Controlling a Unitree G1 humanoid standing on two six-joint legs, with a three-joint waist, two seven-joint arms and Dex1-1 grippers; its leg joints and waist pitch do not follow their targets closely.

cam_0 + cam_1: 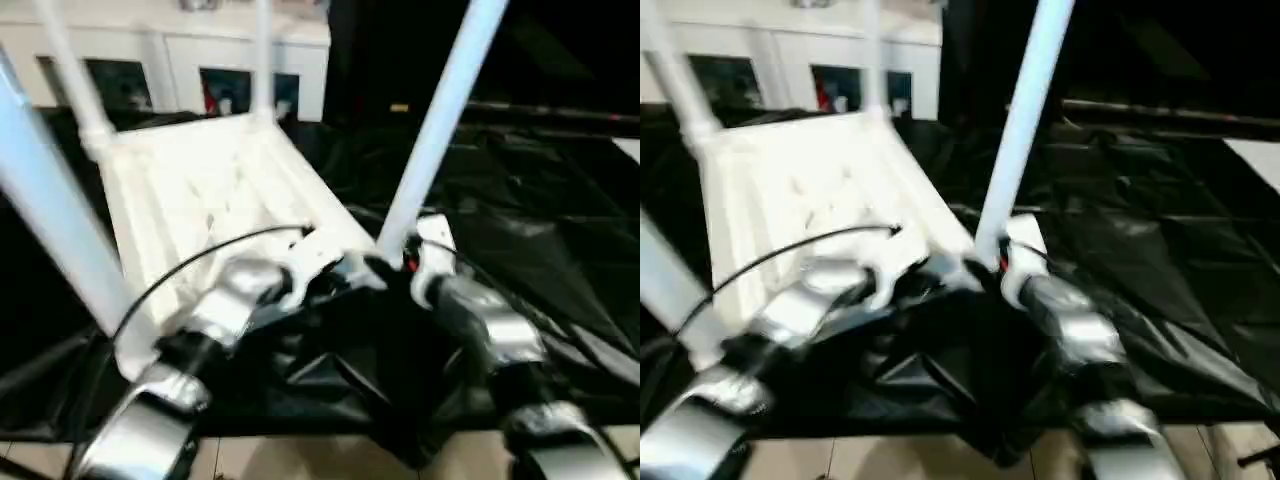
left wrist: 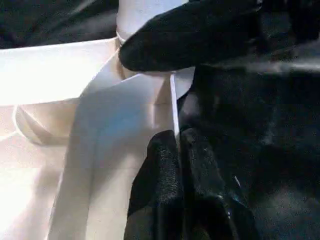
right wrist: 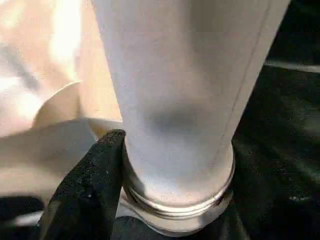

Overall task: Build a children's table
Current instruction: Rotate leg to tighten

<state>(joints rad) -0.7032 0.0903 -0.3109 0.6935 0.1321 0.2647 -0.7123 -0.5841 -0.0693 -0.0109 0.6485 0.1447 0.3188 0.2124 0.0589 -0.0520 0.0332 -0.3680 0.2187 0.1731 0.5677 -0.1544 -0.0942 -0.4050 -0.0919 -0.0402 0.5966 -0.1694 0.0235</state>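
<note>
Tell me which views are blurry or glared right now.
Both head views are smeared, the tabletop washed out white; the left wrist view is fairly sharp on the fingers, its white plastic overexposed at one side; the right wrist view shows the leg soft and close, glare in one corner.

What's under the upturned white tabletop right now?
Crumpled black sheeting spreads from beneath the white ribbed plastic tabletop. Whatever is directly beneath it is covered by the tabletop itself.

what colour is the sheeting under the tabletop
Black sheeting, glossy and crumpled, seen best in the left eye view beneath the white tabletop.
</note>
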